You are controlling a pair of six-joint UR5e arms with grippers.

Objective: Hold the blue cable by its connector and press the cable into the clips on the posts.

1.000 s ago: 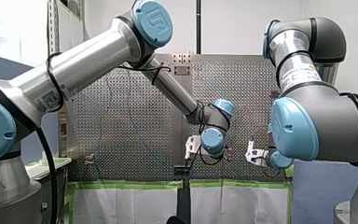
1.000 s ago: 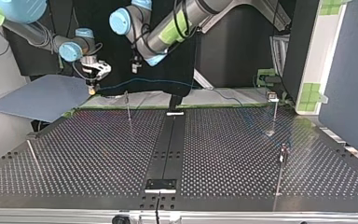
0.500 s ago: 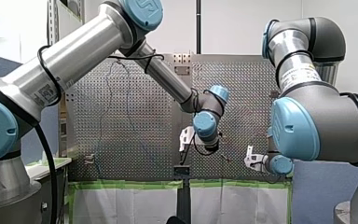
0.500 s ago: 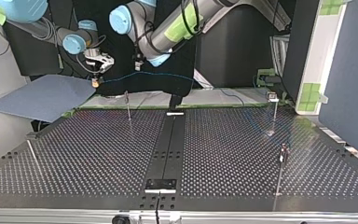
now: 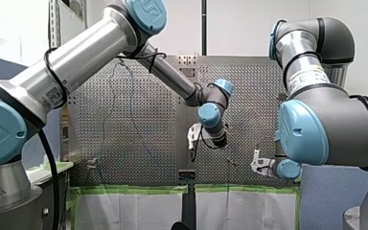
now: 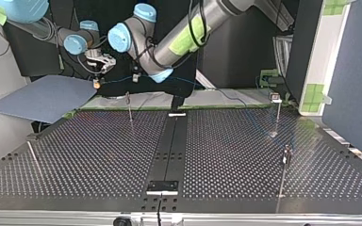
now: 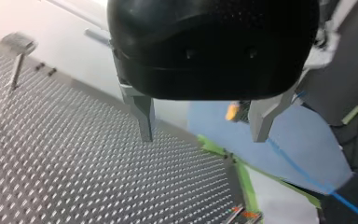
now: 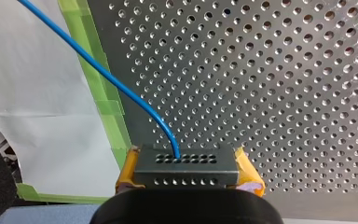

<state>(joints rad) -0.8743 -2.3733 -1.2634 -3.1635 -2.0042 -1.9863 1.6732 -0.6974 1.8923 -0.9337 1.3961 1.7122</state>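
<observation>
Perforated table (image 6: 217, 155), thin posts (image 6: 130, 107) on it, one clip (image 6: 275, 98) visible at 3 o'clock in top view.

Blue cable (image 8: 121, 86): thin, looks light and limp. Expect sag and spring-back, no stiffness to push with. Connector (image 8: 186, 165) is the only rigid part, so grip its flat sides.

Right hand (image 6: 96, 81) is clamped on it between yellow pads (image 8: 126, 173), at 11 o'clock above the table's far edge. Cable runs airborne toward 3 o'clock. Can't tell if any clip has it.

Left hand (image 7: 203, 137) is wide open and empty, cable passing just beside one finger. Pinch close to a post when pressing.
</observation>
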